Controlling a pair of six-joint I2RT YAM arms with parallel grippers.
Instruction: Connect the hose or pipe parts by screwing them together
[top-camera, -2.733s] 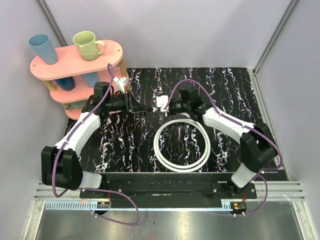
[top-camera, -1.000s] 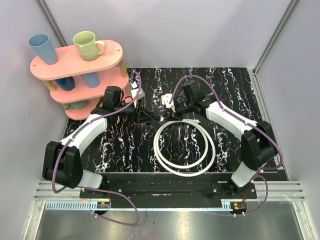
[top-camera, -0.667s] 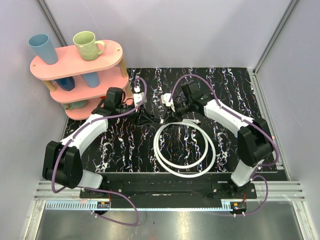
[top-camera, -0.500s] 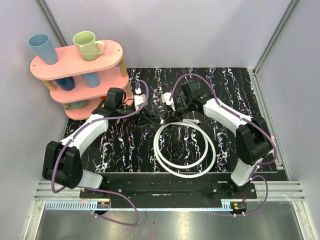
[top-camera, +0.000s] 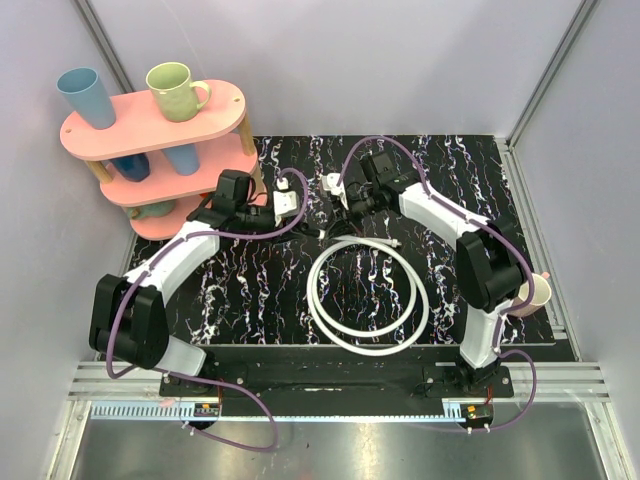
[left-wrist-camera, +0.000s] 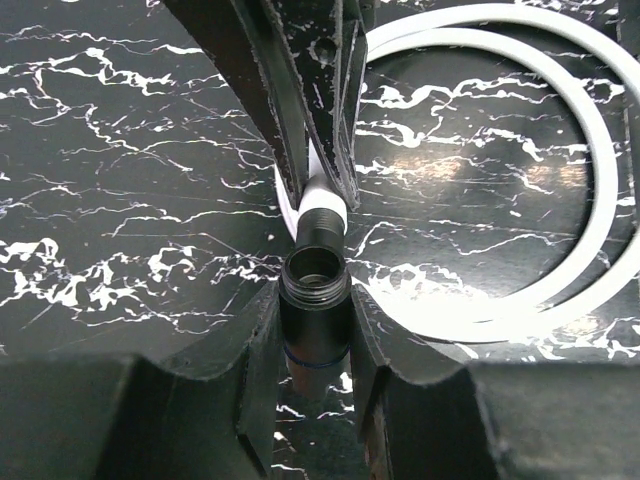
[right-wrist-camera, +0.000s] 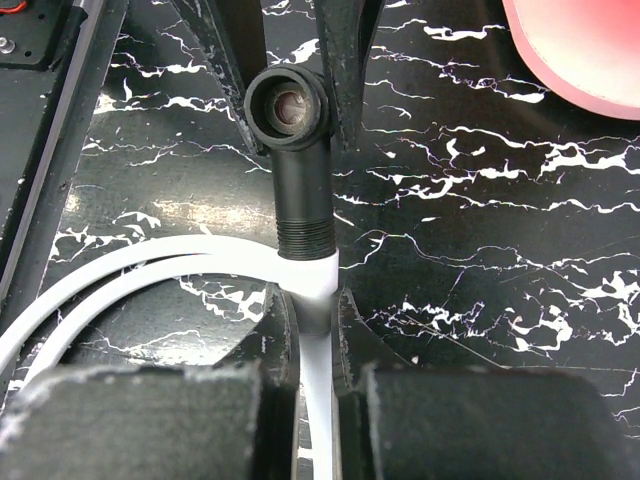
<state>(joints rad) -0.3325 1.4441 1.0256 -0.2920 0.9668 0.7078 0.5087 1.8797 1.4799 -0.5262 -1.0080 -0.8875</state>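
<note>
Gripping black fitting (left-wrist-camera: 314, 320), left jaws narrow; right jaws pinching white hose (right-wrist-camera: 314, 285).

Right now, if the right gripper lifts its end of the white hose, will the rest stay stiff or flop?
Probably flop: the white hose lies in a loose coil, so it would likely sag and trail below the right gripper. It looks thin, so probably light. Pushed, the coil would likely deform and slide rather than roll.

white hose coil (top-camera: 368, 290) x1 | blk fittings (left-wrist-camera: 313, 320) x2 | pink rack (top-camera: 225, 100) x1 | cups (top-camera: 80, 95) on top tier x2
</note>
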